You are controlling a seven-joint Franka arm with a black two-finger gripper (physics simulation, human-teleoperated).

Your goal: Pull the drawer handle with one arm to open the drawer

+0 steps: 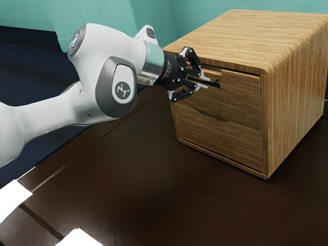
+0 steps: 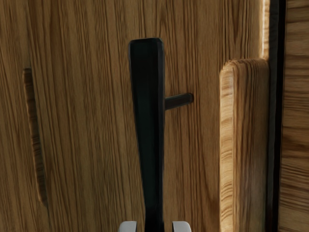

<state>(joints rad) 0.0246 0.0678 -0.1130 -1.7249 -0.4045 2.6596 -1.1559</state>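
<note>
Slim black gripper [image 1: 213, 83] fingers pressed together, empty — beside the rounded, grainy wooden edge of the drawer front [image 2: 244, 145].

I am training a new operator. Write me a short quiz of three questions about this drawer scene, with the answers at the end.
1. True or false: the gripper hangs above the top of the cabinet.
2. How many drawer fronts does the cabinet show? A one, B two, C three.
3. Fill in: the cabinet stands on a dark ___.

Key
1. False: it is at the front of the upper drawer.
2. B.
3. table.
</note>
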